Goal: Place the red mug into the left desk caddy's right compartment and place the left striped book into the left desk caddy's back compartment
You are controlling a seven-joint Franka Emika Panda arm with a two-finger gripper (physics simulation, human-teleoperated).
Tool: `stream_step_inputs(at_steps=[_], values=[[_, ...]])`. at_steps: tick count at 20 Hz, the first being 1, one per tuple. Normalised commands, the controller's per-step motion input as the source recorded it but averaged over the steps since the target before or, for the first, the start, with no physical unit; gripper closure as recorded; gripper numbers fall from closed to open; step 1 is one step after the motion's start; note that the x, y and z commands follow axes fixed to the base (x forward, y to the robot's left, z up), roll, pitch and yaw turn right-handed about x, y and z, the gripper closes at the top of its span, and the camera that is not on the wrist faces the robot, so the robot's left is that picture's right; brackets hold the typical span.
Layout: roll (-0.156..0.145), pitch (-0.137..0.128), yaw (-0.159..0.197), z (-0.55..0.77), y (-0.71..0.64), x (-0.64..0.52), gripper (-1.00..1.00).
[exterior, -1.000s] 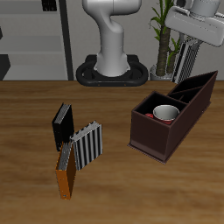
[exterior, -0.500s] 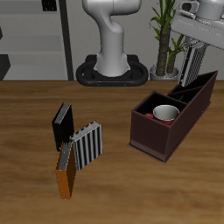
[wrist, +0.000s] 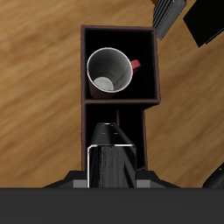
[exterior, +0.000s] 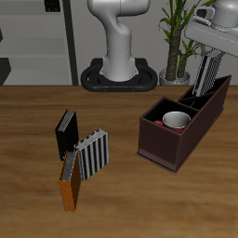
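Observation:
The desk caddy [exterior: 165, 141] is dark brown and stands toward the table's back. The red mug [exterior: 175, 120] stands upright in its large square front compartment, and also shows in the wrist view [wrist: 109, 70]. My gripper [exterior: 208, 56] is shut on the left striped book [exterior: 205, 74]. It holds the book upright over the caddy's narrow back end, with the book's lower edge about at the rim. In the wrist view the book [wrist: 111, 162] hangs over a narrow section of the caddy [wrist: 83, 63].
A second striped book [exterior: 94, 155], an orange book [exterior: 70, 182] and a black book [exterior: 65, 134] stand together near the table's middle. A potted plant [exterior: 174, 37] and the robot's base [exterior: 119, 74] are behind the caddy.
My gripper has carried the striped book sideways and a little down, closer over the caddy's back end. The mug and the other books have not moved.

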Motion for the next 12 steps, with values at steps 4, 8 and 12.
stream_step_inputs(at_steps=[4, 8, 12], values=[[0.006, 0.015, -0.022, -0.05, 0.01, 0.11, 1.0], [-0.004, 0.016, -0.006, -0.08, 0.03, 0.08, 1.0], [0.023, 0.032, -0.006, -0.15, 0.04, 0.13, 1.0]])
